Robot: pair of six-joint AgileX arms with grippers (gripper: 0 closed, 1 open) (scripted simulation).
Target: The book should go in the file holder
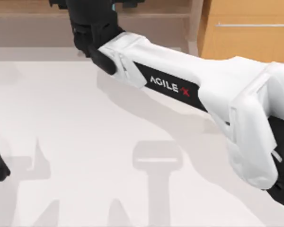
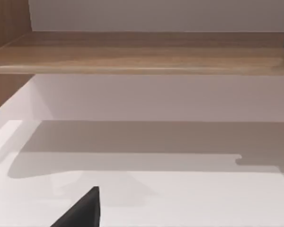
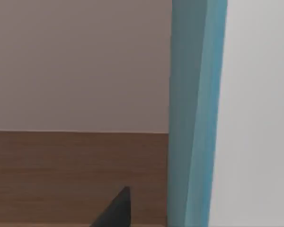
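Book: one book, a light blue slab standing upright in the right wrist view, long axis running top to bottom of the frame, right of centre.
Book elsewhere: a thin blue sliver at the right edge of the left wrist view, upper corner, is probably the same book.
Direction from fingers: it rises just beside the one dark fingertip at the lower middle of that view, close in front of the right gripper.
Fingers, right: cannot tell whether they hold the book or stand apart.
Right arm: one white arm reaching from the right edge to the upper left of the top view, above the white bench.
Nearer arm: the right, by my judgement.
Left arm: parked at the top view's left edge; fingers' spread cannot be told.
File holder: position unknown.
Wooden shelf: one, across the upper part of the left wrist view.
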